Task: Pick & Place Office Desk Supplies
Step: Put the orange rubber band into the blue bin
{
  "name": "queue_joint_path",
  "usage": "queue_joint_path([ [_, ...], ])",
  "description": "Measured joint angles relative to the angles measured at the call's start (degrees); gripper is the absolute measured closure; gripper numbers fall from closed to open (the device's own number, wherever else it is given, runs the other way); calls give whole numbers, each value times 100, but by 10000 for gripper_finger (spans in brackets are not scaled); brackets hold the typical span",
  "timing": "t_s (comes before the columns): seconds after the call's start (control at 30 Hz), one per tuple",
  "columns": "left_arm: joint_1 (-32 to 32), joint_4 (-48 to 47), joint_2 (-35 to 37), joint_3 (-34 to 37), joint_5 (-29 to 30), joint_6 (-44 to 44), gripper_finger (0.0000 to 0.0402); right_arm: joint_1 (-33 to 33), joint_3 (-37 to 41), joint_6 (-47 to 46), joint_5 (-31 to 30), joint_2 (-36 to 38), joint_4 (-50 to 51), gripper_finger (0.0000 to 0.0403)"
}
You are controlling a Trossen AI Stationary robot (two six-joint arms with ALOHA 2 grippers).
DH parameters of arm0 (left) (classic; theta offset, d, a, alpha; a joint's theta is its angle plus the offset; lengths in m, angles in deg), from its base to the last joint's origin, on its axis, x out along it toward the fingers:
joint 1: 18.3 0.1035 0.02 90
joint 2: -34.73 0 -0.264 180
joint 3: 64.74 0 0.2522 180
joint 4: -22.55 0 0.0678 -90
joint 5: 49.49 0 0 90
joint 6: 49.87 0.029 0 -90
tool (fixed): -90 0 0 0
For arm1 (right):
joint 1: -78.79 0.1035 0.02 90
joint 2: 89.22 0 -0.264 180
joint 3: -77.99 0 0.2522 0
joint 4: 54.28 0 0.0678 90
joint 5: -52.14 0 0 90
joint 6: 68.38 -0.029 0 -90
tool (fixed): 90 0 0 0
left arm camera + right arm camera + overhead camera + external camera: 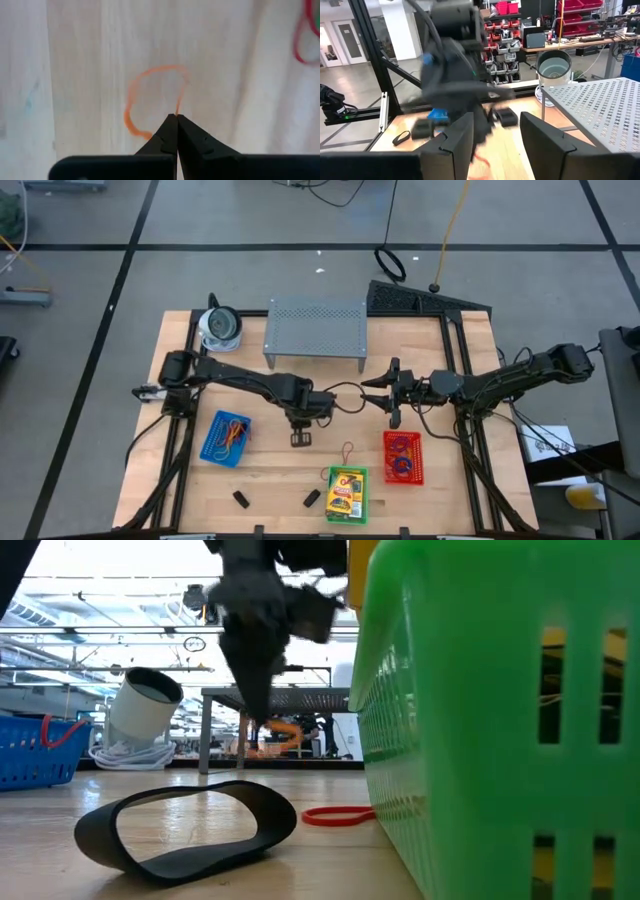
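My left gripper points down over the table's middle, shut on a thin orange rubber band that loops below its fingertips. A red rubber band lies flat on the wood beside the green basket, which holds a yellow crayon box. Two wide black bands lie near the front edge. My right gripper stands open and level right of centre, facing the left arm, with nothing between its fingers. My left gripper pinches one spot of the orange band's loop between its two fingertips, coming from above and pointing down. The rest of the loop hangs slack below the fingers. Whether its lower end rests on the table, I cannot tell.
A blue basket with rubber bands stands at the left, a red basket at the right. The grey perforated shelf and a round white-grey object stand at the back. Bare wood lies between the baskets.
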Motion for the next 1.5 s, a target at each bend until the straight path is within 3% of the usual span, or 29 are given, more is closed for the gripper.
queue_joint_path([
  [0.3, -186, -845, 905, -5, 74, -674, 400, 0, 0, 110, -17, 0, -49, 248],
  [0.67, -538, -2050, 2006, -10, 359, -2101, 400, 0, 0, 121, -7, 0, -67, 248],
  [0.97, -890, -2991, 2461, 61, 549, -3107, 401, 0, 0, 121, -2, 0, -63, 248],
  [1.2, -1140, -2874, 2929, 993, 506, -3903, 401, 0, 0, 121, 0, 0, -2, 248],
  [1.5, -1397, -1386, 3790, 2820, 151, -4810, 401, 0, 0, 103, 2, 0, 55, 248],
])
